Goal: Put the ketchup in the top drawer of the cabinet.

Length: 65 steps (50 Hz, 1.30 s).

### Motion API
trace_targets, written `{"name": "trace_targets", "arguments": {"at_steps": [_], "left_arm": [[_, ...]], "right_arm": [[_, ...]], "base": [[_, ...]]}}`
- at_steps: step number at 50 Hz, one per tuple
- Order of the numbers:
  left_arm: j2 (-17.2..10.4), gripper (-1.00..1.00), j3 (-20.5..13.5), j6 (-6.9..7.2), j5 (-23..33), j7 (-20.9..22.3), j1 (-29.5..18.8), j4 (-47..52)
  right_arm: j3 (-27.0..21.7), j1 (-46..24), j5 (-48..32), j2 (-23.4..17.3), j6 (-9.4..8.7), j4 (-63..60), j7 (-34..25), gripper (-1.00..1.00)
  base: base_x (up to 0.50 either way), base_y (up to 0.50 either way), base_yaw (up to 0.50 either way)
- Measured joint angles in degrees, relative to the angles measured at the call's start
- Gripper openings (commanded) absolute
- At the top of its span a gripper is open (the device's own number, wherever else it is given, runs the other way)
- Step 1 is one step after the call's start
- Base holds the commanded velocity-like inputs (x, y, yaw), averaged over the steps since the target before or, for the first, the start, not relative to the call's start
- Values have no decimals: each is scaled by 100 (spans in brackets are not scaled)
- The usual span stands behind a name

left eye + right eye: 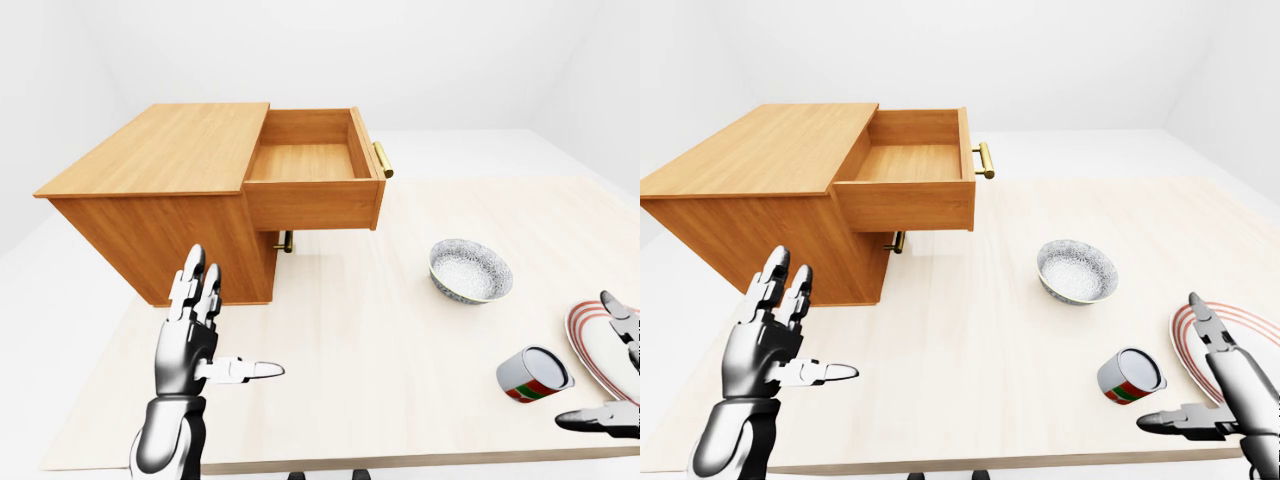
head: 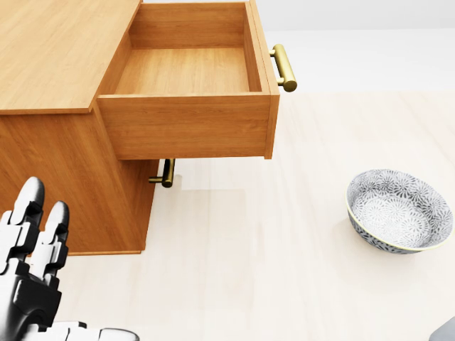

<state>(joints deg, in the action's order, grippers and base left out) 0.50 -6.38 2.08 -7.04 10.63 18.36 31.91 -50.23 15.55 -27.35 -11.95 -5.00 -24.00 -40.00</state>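
Hands: left hand (image 1: 192, 345), right hand (image 1: 1230, 395), both spread.

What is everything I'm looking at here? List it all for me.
cabinet: one, orange-brown wood, on the table at the left-eye view's left.
top drawer: one, same wood, pulled open, nothing in it, brass handle.
lower drawer handle: one, brass, under the open drawer.
bowl: one, grey-and-white pattern, right of centre.
can: one, red, green and white label, upright, lower right.
plate: one, white with red rings, right edge, partly hidden.
table: one, pale wood.
left hand: silver, fingers open, lower left.
right hand: silver, fingers open, lower right by the plate.
The can is the ketchup.
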Motion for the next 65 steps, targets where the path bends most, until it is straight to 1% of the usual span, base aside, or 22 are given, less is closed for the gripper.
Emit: {"name": "trace_targets", "arguments": {"at_steps": [10,24,43,65], "left_arm": [[-6,100,28,-30,20,-13,-13,-53],[-13,100,64,-70,53,-40,-24,-111],[-20,100,124,-125,104,-76,-30,-176],[-27,100,140,-138,120,-93,-43,-211]], "right_arm": [[132,-97,72,-287,0,577,0,100],[206,-134,68,-541,0,1138,0,100],[442,-257,-270,-754,0,1338,0,100],[691,-360,-501,-885,0,1617,0,100]], "base": [[0,0,0],[0,0,0],[0,0,0],[0,0,0]]}}
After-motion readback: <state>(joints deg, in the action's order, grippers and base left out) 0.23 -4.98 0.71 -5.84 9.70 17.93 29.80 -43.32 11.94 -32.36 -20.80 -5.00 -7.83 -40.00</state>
